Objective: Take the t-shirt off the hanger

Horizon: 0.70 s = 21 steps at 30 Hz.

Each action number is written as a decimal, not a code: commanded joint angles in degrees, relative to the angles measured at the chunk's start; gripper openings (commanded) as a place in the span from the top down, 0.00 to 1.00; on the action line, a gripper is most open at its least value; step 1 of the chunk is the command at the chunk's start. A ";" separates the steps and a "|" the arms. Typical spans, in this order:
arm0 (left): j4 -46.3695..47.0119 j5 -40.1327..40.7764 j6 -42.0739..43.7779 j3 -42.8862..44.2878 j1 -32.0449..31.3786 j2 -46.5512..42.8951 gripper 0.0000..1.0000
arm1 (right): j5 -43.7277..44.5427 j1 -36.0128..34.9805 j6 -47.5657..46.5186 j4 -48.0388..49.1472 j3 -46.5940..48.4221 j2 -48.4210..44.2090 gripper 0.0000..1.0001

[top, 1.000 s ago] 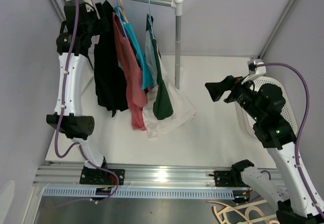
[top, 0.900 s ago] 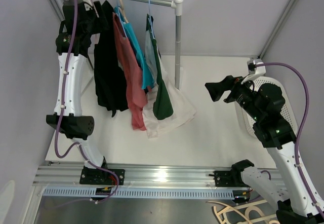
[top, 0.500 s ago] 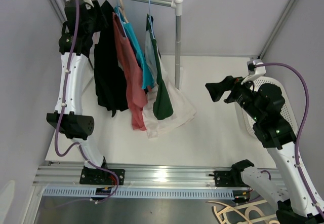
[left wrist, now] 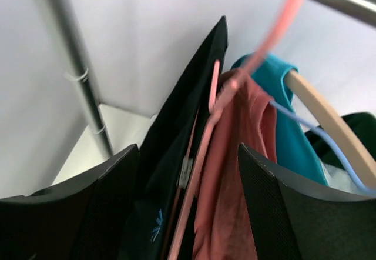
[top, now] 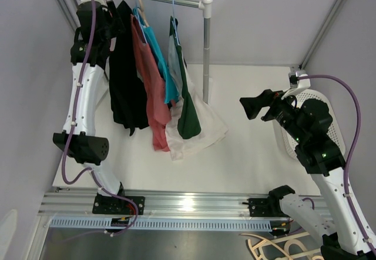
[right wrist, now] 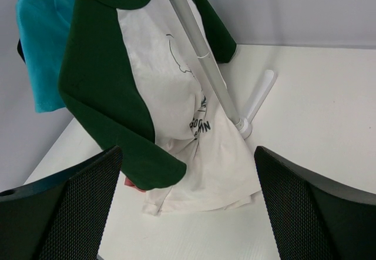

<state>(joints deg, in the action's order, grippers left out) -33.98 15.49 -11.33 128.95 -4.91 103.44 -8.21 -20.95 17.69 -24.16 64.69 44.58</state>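
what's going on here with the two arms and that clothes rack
The left gripper is raised to the left end of the clothes rail, jaws open on either side of the black t-shirt and its pink hanger, gripping nothing. The right gripper hangs open off to the right, facing the green-and-white raglan shirt. No shirt has been taken off the rail yet.

White table (top: pixel 252 154), clothes rack (top: pixel 206 54) standing on it
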 commanded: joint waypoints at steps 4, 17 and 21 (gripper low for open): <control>0.41 13.33 3.59 -3.44 -10.61 -12.37 0.23 | -0.67 -0.23 -0.56 0.52 0.44 0.16 0.01; -5.84 26.54 -1.31 -3.35 -34.82 -15.38 0.16 | -1.20 -0.23 -0.12 -1.06 0.53 -0.54 0.00; -8.47 21.09 -4.92 0.07 -36.13 -10.56 0.13 | -2.25 -0.23 0.41 -1.06 0.44 -0.54 0.00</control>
<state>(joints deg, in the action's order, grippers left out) -39.09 39.64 -12.16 126.85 -39.90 88.49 -9.21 -20.95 17.82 -25.08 64.58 44.66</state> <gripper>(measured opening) 0.866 0.993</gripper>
